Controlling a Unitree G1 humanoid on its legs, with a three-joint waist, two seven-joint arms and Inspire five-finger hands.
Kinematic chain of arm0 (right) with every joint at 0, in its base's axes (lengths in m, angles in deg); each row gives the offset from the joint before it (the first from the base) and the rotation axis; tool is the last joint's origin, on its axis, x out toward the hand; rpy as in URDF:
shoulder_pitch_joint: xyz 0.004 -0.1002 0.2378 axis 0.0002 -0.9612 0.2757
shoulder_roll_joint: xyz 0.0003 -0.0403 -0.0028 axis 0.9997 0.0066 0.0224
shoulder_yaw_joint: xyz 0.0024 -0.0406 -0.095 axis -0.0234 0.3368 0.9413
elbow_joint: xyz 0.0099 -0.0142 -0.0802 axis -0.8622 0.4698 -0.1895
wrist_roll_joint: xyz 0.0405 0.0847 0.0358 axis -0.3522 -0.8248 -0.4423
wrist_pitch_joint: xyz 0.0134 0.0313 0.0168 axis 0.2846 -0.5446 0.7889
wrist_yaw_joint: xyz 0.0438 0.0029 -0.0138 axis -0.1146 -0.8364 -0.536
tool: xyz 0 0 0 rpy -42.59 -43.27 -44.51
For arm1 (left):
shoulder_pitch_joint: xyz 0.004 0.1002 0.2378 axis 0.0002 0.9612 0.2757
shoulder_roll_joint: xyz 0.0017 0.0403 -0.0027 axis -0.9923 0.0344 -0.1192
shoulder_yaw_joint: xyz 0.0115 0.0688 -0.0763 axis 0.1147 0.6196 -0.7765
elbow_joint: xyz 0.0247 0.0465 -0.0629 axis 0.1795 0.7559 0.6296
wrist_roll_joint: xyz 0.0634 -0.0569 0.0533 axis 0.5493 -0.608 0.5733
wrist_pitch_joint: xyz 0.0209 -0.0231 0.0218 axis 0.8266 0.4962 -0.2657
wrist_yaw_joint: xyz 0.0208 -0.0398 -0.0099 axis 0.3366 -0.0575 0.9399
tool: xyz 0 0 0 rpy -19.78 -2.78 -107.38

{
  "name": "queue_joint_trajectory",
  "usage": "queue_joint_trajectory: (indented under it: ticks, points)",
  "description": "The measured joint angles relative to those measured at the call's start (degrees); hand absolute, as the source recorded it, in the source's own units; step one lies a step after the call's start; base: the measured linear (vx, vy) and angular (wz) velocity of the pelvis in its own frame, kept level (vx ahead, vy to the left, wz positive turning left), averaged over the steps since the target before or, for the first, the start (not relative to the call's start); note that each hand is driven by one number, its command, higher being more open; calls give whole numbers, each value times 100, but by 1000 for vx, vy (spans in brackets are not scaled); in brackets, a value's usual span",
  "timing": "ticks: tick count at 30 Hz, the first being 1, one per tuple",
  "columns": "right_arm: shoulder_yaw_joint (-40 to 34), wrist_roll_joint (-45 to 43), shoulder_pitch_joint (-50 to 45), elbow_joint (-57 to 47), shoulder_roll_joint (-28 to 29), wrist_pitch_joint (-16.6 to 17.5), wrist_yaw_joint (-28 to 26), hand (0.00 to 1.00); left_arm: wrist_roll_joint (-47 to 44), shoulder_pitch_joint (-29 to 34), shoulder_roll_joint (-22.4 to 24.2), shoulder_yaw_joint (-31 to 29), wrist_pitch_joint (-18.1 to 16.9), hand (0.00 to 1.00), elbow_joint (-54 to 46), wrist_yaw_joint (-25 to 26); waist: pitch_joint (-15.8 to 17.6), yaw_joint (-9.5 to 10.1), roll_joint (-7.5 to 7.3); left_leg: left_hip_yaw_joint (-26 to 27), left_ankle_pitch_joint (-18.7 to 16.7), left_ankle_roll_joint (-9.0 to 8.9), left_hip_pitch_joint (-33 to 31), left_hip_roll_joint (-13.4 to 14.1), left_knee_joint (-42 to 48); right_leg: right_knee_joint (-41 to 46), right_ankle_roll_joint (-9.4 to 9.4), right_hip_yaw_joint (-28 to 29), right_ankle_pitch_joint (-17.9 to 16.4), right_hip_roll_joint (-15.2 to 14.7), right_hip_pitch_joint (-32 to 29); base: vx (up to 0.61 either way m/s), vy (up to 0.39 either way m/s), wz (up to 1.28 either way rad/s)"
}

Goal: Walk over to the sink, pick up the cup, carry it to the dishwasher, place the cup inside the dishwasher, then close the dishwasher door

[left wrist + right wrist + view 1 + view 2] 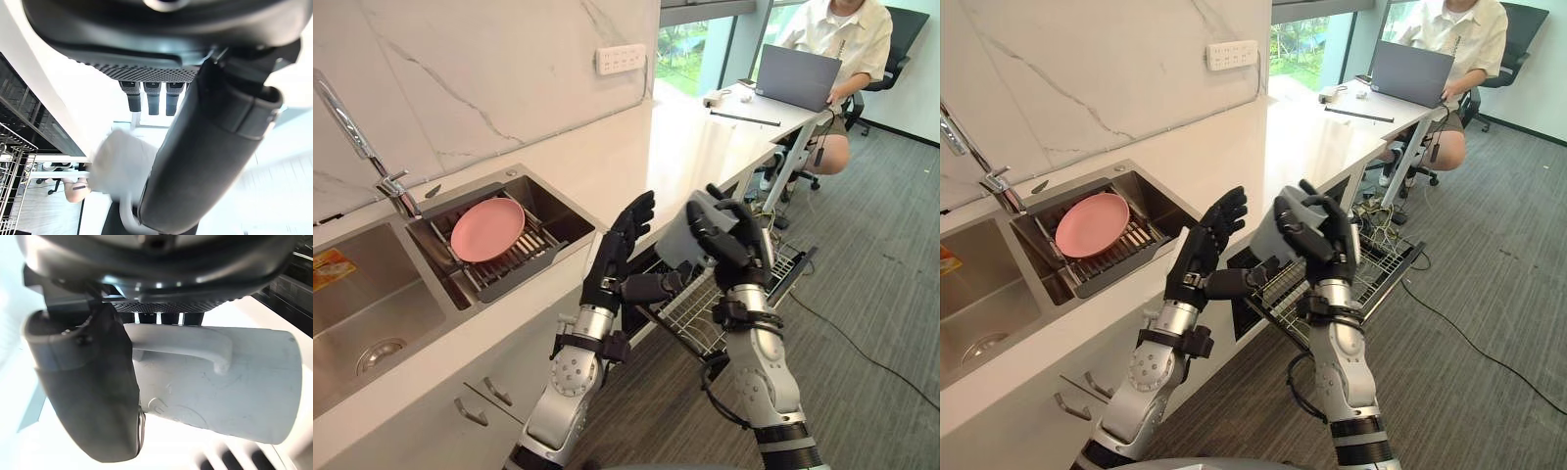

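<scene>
My right hand is shut on a grey cup with a handle, held on its side above the pulled-out wire rack of the dishwasher. In the right wrist view the cup lies across the palm, the thumb curled round it. My left hand is raised beside the cup, open, its fingers straight and its thumb pointing towards the cup. The left wrist view shows those straight fingers and the cup past them.
A pink plate rests on a drainer in the sink, with the tap behind. The white counter runs to a desk where a person sits at a laptop. Grey carpet lies to the right.
</scene>
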Motion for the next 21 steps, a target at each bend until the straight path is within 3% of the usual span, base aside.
queue_joint_trajectory:
  ticks: [8,16,21]
  points:
    - [-806,499,-313,-75,-98,19,108,30,-743,969,-12,-113,-2,90,258,-538,7,1,-9,-48,0,1,-32,-26,-1,-10,34,-49,-21,-56,0,5,4,2]
    - [-812,1110,-355,580,-426,12,-3,30,-660,1241,-82,-1,152,90,2264,-1026,84,1,-32,-74,1,3,-124,-22,-1,-19,40,-62,-14,-84,-45,2,3,2]
    - [-767,1617,-332,1134,-609,-23,10,30,-319,1183,-128,-409,179,90,3496,-1076,383,23,11,-216,45,-2,-263,-26,0,-23,40,-214,-10,-80,-116,-21,-12,15]
